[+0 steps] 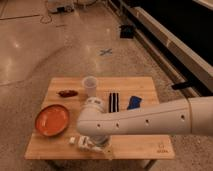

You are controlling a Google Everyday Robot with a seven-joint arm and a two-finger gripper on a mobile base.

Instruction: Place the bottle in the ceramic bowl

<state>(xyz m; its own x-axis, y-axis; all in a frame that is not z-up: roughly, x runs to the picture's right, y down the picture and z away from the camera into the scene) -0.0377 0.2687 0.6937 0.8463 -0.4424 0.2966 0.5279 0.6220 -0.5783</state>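
The small white bottle [80, 143] with reddish marks lies on its side near the front edge of the wooden table [145, 145], mostly hidden under my arm. My gripper [95, 146] is down at the bottle, largely covered by my white wrist. The orange-red ceramic bowl [51, 119] sits at the table's left, empty, a short way left of the bottle.
A translucent cup [89, 86] stands at the table's back middle. A dark red item [67, 93] lies left of it. A black-and-white striped object [114, 101] and a blue object [134, 103] lie to the right. My white arm [150, 121] spans the table's right front.
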